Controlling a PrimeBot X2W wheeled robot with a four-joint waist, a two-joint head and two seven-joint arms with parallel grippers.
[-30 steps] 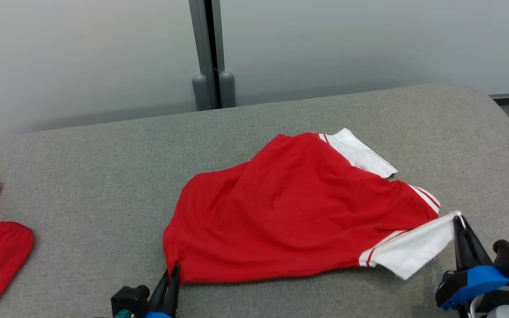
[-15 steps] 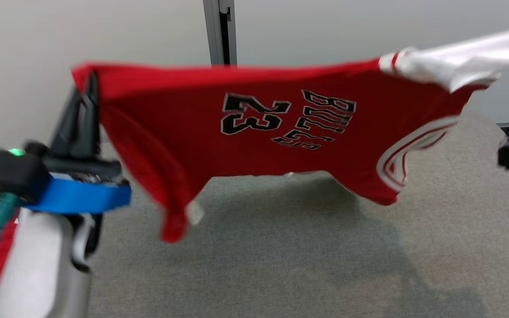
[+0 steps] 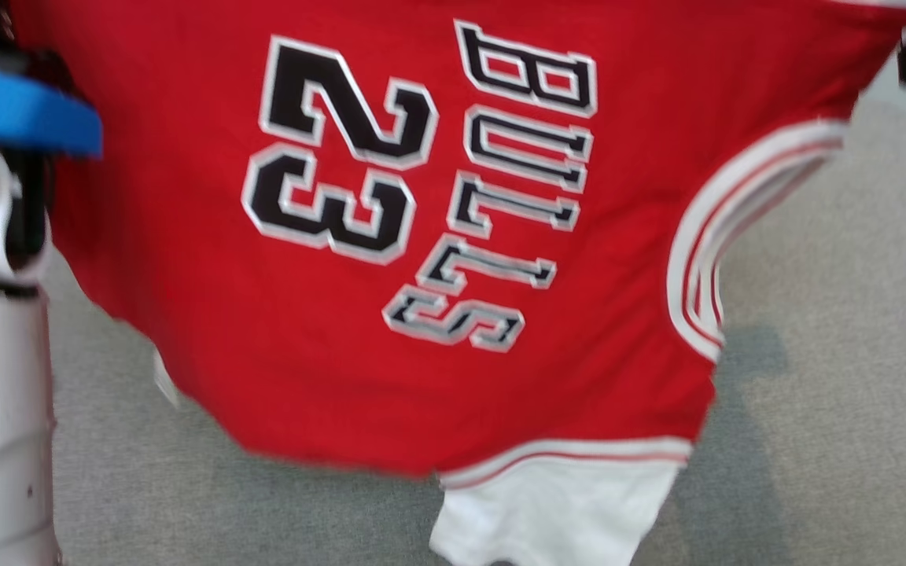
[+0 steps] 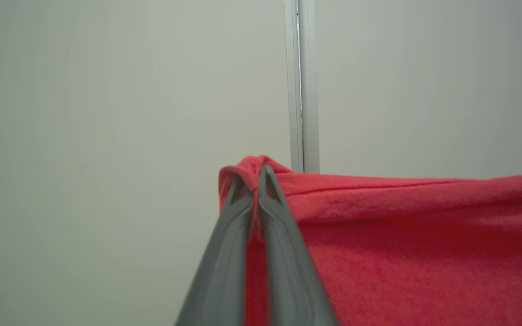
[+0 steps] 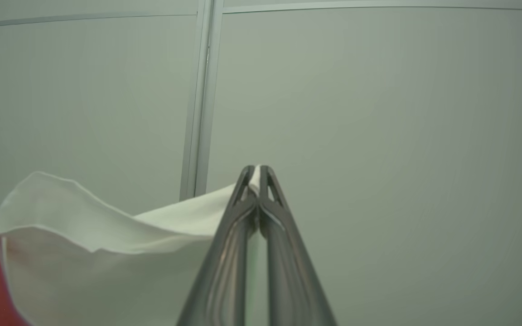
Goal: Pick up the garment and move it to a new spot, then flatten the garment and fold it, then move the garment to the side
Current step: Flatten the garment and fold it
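Your head camera looks forward and down, very near the garment (image 3: 390,377), with the tabletop (image 3: 830,377) beyond. Your wrist cameras look along the left hand (image 4: 256,175) and right hand (image 5: 256,171) toward the pale wall (image 4: 107,113); all three share the garment.

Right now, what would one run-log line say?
stage: pick-up | left tool: shut on jersey | right tool: shut on jersey | jersey: spread, hanging over table

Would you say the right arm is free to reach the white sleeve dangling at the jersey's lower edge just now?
Probably not: the right gripper is shut on the other white sleeve of the jersey, holding it up, and the dangling sleeve hangs well below.
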